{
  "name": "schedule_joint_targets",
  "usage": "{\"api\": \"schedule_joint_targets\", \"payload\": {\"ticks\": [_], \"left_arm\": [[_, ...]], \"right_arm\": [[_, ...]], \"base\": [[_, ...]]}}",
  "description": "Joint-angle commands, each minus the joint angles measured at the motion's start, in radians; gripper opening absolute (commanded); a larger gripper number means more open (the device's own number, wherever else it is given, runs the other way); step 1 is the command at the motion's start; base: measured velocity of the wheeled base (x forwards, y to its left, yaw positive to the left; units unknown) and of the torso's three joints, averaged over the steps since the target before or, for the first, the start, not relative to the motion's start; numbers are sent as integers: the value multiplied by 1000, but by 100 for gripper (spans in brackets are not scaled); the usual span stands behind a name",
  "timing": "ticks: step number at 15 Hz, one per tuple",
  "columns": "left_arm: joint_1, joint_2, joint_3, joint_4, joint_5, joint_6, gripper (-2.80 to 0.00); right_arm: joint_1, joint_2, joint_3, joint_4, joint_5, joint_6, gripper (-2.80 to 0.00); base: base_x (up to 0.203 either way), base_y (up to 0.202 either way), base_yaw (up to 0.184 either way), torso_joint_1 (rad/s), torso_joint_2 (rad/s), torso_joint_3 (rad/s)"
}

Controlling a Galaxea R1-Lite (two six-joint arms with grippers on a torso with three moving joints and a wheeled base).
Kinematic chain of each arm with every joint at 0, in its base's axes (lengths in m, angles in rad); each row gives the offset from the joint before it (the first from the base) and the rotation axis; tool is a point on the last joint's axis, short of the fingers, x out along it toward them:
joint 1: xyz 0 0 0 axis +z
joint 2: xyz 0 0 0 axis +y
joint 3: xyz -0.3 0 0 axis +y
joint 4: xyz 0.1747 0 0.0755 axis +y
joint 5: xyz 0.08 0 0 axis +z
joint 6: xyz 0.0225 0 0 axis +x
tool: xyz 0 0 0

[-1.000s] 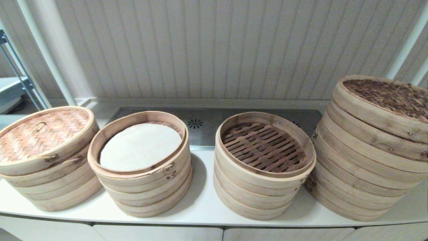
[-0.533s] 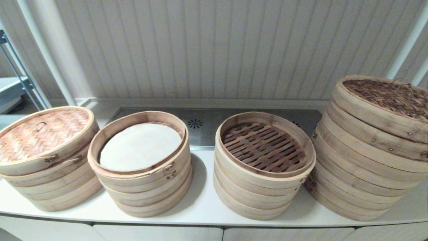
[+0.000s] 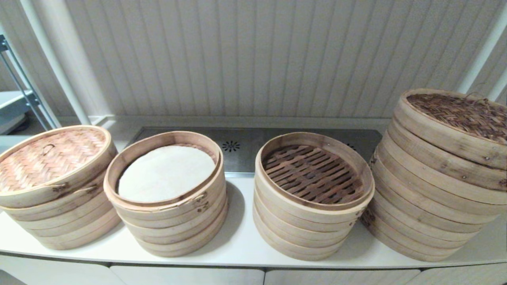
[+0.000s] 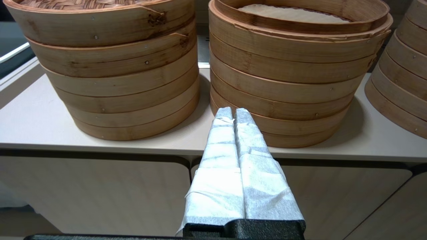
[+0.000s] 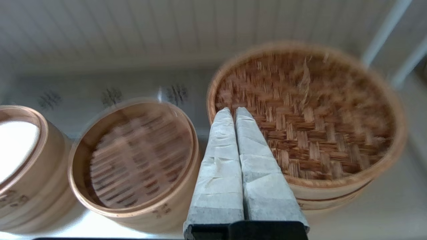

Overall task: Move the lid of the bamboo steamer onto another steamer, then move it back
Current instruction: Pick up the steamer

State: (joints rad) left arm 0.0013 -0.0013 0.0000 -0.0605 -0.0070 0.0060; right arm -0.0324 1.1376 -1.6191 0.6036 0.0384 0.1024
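Hovering above the dark woven lid [image 5: 307, 116] on the tall rightmost steamer stack [image 3: 431, 190], the right gripper [image 5: 233, 111] has its wrapped fingers pressed together, empty. Head view shows neither arm and crops that lid. The left gripper [image 4: 233, 111], likewise closed and empty, waits low before the counter [image 4: 40, 116].

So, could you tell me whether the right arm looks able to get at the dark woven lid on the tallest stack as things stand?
Probably yes: the right gripper, fingers shut, hangs above the lid near its rim, with nothing between them. It would have to open first.
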Motion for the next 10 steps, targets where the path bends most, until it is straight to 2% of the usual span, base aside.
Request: {"api": "schedule_joint_targets", "payload": {"ticks": [1,4,6,8,9,10], "left_arm": [[0,1,21,-1,1,0,-280],[0,1,21,1,-1,0,-280],[0,1,21,4,-1,2,-280],[0,1,20,5,-1,2,-280],[0,1,20,7,-1,2,-280],[0,1,20,7,-1,2,-280]], "right_arm": [[-58,207,-159,124,24,6,-280],[-174,391,-316,242,44,8,-280],[-228,456,-335,230,30,0,-280],[-228,481,-337,170,11,-1,-280],[-227,492,-337,148,-24,-1,0],[-227,497,-337,132,-41,-11,0]], "base": [[0,0,0,0,0,0],[0,0,0,0,0,0],[0,0,0,0,0,0],[0,0,0,0,0,0],[0,0,0,0,0,0],[0,0,0,0,0,0]]}}
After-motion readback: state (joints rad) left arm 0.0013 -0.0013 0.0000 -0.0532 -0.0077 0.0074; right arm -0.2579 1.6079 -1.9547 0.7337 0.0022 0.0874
